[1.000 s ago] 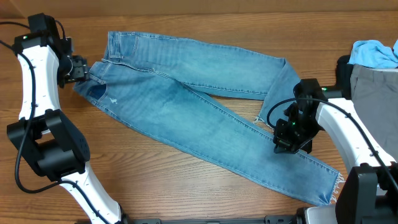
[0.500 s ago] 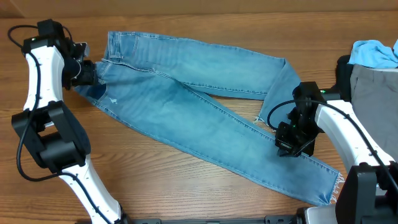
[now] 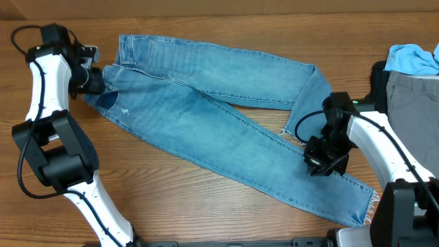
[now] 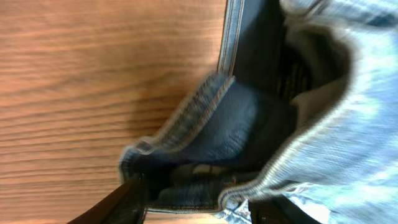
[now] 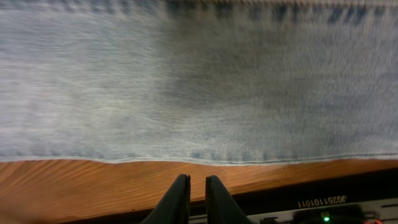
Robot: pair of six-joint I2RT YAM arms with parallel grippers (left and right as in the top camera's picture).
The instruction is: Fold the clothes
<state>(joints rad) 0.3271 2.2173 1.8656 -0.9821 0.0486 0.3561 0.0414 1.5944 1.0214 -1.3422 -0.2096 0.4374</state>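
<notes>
I count one pair of light-blue jeans (image 3: pixel 219 130) on my table (image 3: pixel 206 206), one sky-blue garment (image 3: pixel 413 59), one grey garment (image 3: pixel 411 96), two arms, two grippers, left (image 3: pixel 96 77) and right (image 3: pixel 322 163)

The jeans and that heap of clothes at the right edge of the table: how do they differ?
The jeans lie spread across the middle of the table, legs stretched long; the heap is bunched at the right edge, partly out of view. The jeans are one faded light-blue denim garment; the heap shows sky-blue cloth over grey. Both arms work at the jeans; neither is at the heap. Both rest on the same wooden table.
</notes>
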